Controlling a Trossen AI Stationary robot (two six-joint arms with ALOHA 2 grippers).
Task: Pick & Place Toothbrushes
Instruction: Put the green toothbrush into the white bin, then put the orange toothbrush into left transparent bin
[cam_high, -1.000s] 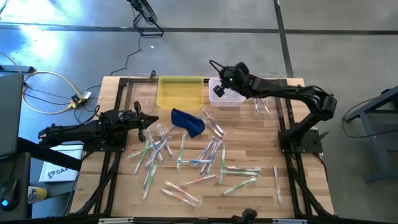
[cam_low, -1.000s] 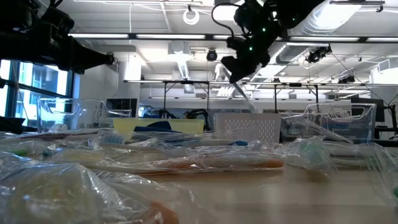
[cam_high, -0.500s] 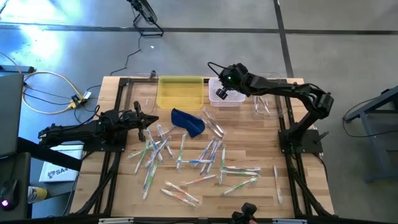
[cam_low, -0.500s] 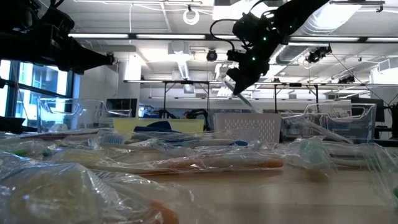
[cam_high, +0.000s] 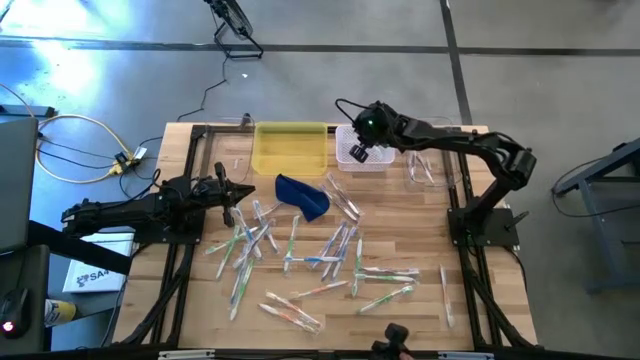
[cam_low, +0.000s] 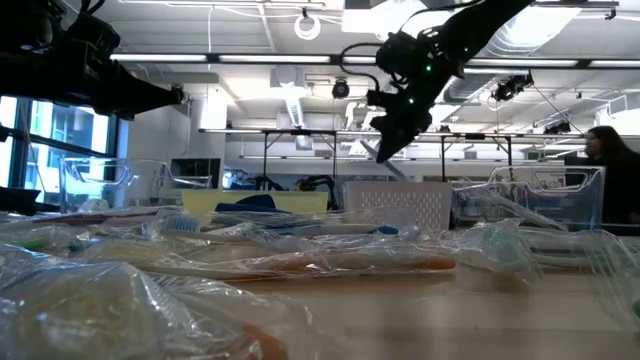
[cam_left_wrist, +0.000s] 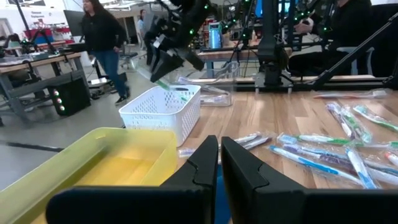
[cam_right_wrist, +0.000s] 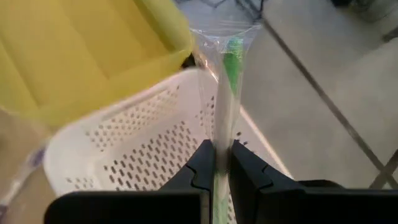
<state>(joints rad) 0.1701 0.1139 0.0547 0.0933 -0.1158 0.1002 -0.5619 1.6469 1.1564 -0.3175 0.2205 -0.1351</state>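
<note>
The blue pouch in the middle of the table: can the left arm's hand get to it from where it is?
Probably yes. The left hand, shut and empty, sits just beside the blue pouch, with only a few toothbrushes lying on the table between them.

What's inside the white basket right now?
The white basket looks empty in the right wrist view: only perforated walls and floor show. The right gripper holds a wrapped green toothbrush above it, not yet dropped. The toothbrush and fingers hide part of the floor.
</note>
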